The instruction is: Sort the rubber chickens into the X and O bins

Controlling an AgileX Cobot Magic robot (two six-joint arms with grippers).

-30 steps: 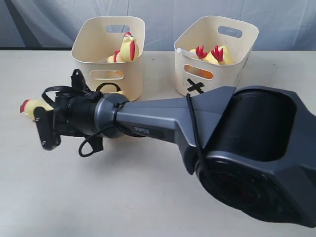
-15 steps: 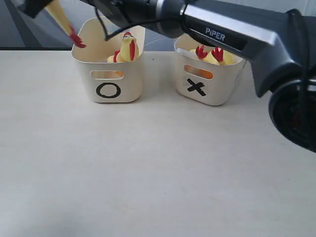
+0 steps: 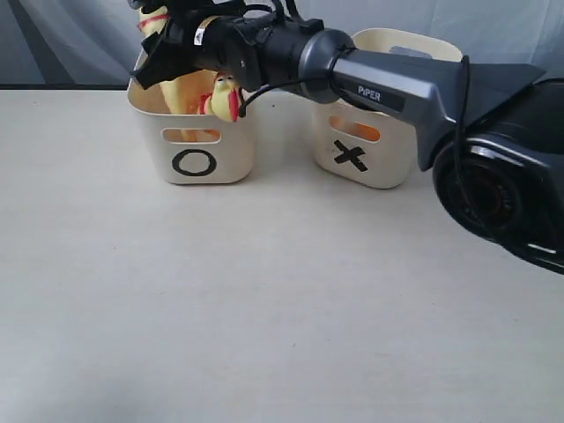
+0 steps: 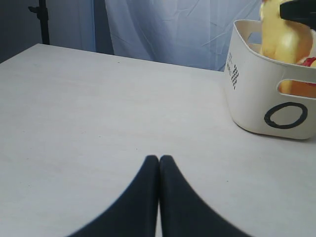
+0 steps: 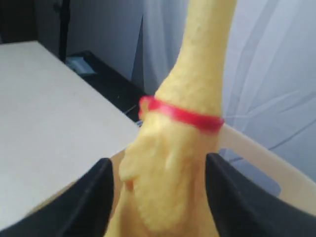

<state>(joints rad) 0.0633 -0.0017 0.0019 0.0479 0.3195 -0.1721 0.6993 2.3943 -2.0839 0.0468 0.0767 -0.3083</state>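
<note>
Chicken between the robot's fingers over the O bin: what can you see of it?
The chicken is yellow, bumpy and rubbery-looking, with a long thin neck and a red band where neck meets body. It stands roughly upright, its lower part down inside the O bin, its neck above the rim. Black fingers flank its body closely on both sides; whether they press it is unclear. Its head and feet are hidden.

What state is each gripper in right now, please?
Left gripper: closed, holding nothing.
Right gripper: jaws either side of a rubber chicken above the O bin; whether it grips cannot be told.
</note>
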